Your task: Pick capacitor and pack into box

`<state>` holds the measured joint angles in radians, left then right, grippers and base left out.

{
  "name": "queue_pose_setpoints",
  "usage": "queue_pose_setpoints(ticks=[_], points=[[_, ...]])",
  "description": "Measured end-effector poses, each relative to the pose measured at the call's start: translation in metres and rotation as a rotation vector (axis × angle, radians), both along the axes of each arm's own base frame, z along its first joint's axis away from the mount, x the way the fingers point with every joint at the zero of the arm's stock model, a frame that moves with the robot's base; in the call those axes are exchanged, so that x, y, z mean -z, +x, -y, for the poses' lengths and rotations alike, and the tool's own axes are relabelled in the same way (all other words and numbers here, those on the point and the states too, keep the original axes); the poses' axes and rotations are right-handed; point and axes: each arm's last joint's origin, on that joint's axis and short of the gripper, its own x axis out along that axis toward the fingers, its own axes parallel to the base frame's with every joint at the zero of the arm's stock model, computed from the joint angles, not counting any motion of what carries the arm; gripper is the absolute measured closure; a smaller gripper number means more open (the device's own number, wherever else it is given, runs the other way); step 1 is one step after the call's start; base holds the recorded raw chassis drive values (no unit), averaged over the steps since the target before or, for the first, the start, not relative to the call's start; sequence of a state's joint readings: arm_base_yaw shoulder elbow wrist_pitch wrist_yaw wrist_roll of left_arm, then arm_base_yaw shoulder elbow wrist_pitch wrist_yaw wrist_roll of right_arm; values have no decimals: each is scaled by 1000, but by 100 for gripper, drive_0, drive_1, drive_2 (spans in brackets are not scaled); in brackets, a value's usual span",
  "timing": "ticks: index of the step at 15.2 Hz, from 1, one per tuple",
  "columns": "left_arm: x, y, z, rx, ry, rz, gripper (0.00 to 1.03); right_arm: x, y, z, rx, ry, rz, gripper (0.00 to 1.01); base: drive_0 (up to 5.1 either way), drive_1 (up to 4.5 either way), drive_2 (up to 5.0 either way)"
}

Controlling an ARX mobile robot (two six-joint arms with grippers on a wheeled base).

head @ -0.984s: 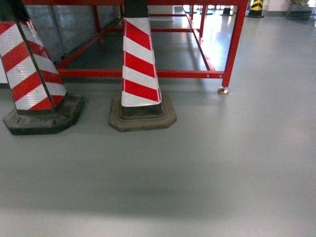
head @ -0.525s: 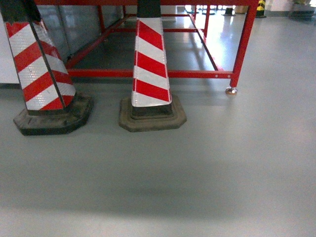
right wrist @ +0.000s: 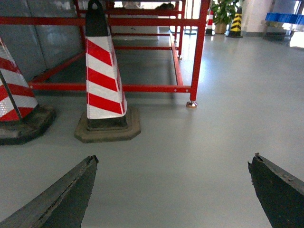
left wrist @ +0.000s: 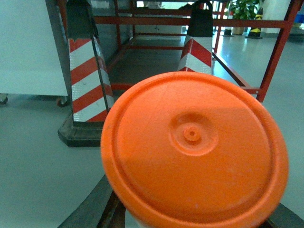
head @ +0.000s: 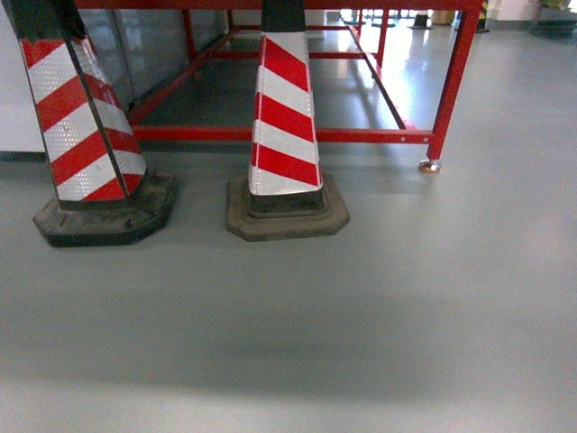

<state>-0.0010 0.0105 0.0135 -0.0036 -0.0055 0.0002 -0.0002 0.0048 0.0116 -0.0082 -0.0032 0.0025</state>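
A: Progress on packing the capacitor?

B: It looks picked up already. The capacitor is most likely the orange disc in the left wrist view, but no pink box appears in any of the 3 views, so I cannot say where the box is. My guess is the robot is travelling on its base, with packing left to do.

A: What do the grippers hold?

B: The right gripper (right wrist: pixel 173 190) is released and empty: its 2 dark, rough-edged fingers (right wrist: pixel 61 197) stand wide apart over bare floor. A round orange disc (left wrist: pixel 192 152) fills the left wrist view. It is matte plastic with a raised rim and a small hub at its centre. The left gripper is very likely grasping it.

A: And the surroundings?

B: A smooth grey floor (head: pixel 406 307) with a soft sheen. 2 traffic cones (head: pixel 284 126) stand on it, red and white striped, on worn octagonal rubber bases. Behind them is a glossy red metal frame (head: pixel 455 81) on a small metal foot.
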Motion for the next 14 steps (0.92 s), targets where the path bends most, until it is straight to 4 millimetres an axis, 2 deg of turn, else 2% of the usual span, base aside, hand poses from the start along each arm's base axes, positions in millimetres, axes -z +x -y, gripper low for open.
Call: queue_pose_setpoints(ticks=[4,14], points=[[0,0,0,4,0,-3,59,0,0,0,1,0,4,3,0,0,0],[0,0,0,5,0,-3,59,0,0,0,2,0,5,3,0,402,-401]])
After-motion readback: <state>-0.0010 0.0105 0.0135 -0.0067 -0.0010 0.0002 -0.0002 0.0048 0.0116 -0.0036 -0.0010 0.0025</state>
